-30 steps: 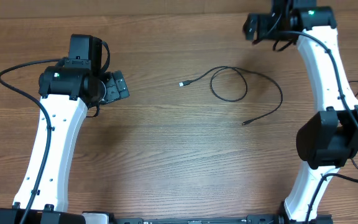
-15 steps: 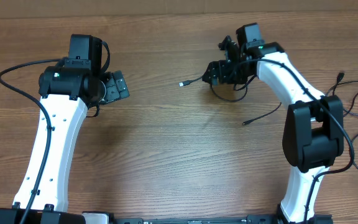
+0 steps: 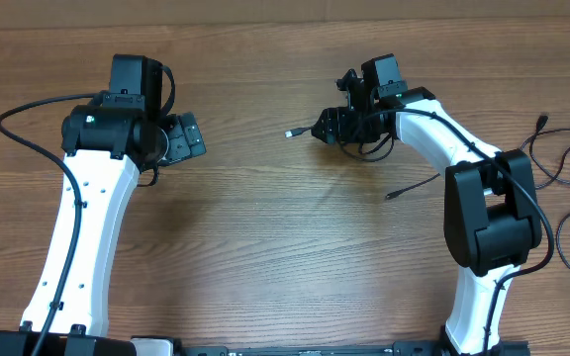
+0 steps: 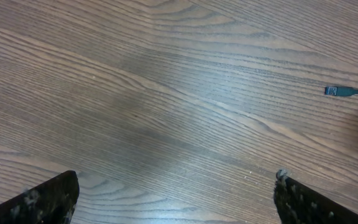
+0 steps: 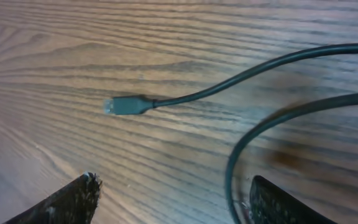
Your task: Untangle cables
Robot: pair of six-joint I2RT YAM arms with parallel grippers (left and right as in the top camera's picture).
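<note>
A thin black cable (image 3: 414, 186) lies on the wooden counter (image 3: 265, 247), right of centre toward the far side. One plug (image 3: 290, 133) points left. The other end (image 3: 391, 195) lies nearer, and the stretch between them is mostly hidden under the right arm.

The right end effector (image 3: 328, 129) sits low over the cable, just right of that plug. In its wrist view the fingers stand apart with bare wood between them, holding nothing. The plug lies beyond the tips, and a curved strand runs just inside one fingertip (image 5: 275, 200).

The left end effector (image 3: 188, 138) is spread wide and empty, well to the left of the cable. Its wrist view catches only the plug at the right edge.
</note>
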